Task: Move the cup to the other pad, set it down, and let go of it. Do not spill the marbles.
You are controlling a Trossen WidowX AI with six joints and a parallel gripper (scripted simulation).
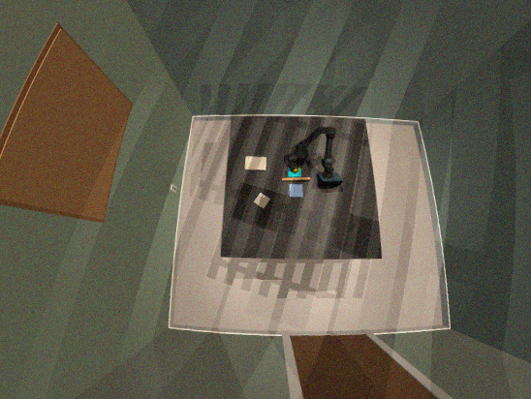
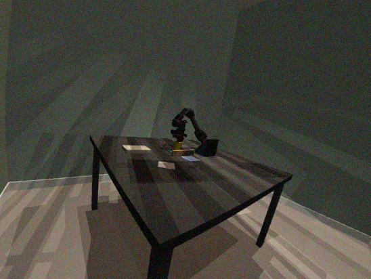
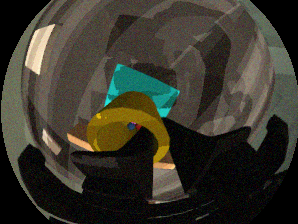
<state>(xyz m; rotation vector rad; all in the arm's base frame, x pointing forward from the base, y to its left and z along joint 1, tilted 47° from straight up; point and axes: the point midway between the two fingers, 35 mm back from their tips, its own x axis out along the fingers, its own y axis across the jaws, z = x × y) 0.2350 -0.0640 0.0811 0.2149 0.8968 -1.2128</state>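
Note:
A yellow cup [image 1: 294,170] [image 2: 177,145] [image 3: 107,129] with small marbles [image 3: 136,124] inside is held upright between the fingers of my gripper [image 1: 294,166] [image 2: 178,139] [image 3: 143,144], which is shut on it. The cup hangs a little above the table, over the near part of the teal pad [image 1: 294,172] [image 3: 143,86] and close to a low orange bar [image 1: 296,178] [image 2: 183,152] [image 3: 79,141]. The light blue pad [image 1: 296,190] [image 2: 190,158] lies on the other side of that bar. Only a red, a blue and a pink marble show.
The arm's dark base [image 1: 329,180] [image 2: 207,147] stands right of the pads. Two flat cream pieces lie on the dark table [image 1: 300,232] [image 2: 203,196]: one [image 1: 255,163] [image 2: 136,147] to the left and one [image 1: 262,199] [image 2: 166,164] nearer the front.

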